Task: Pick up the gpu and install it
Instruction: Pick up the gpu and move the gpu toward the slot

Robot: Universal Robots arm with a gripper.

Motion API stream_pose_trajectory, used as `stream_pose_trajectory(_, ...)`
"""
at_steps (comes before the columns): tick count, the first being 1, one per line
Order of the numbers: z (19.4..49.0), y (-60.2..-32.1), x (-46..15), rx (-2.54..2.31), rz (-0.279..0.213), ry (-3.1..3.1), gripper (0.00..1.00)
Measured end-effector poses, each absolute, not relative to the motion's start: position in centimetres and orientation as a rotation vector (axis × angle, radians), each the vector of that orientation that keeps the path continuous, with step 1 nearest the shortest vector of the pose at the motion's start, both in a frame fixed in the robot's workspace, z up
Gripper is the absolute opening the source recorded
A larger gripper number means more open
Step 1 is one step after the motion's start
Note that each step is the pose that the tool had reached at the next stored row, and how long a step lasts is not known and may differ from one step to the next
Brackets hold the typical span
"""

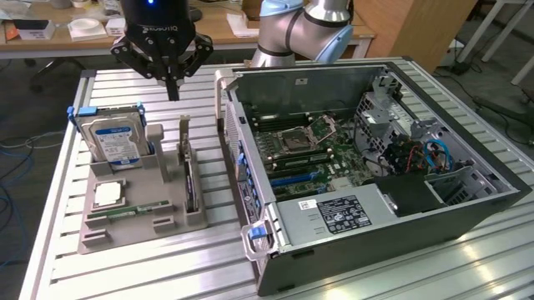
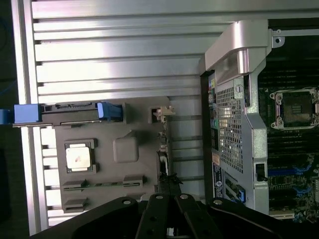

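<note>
Black tool [image 1: 172, 92], jaws pinched shut, empty, hangs over thin dark gpu card [image 1: 189, 169], stood edgewise in grey slotted tray [image 1: 146, 187], likely for top-edge gripping.

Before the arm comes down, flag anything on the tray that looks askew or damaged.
Nothing stands out. The gpu stands on edge in its slot on the tray, the drive is upright in its own, and the CPU and memory stick are seated in theirs. The end effector hangs shut above the gpu.
</note>
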State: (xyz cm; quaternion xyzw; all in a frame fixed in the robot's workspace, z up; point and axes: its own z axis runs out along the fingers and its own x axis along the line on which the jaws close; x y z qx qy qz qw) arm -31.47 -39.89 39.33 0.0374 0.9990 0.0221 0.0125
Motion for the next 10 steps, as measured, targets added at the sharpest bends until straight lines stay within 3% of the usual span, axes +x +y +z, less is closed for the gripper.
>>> stream_pose_trajectory(8,39.33,-39.89,-31.46,0.117,0.069,3.114,0.11)
stream_pose_trajectory(10,39.33,-39.89,-31.46,0.117,0.069,3.114,0.23)
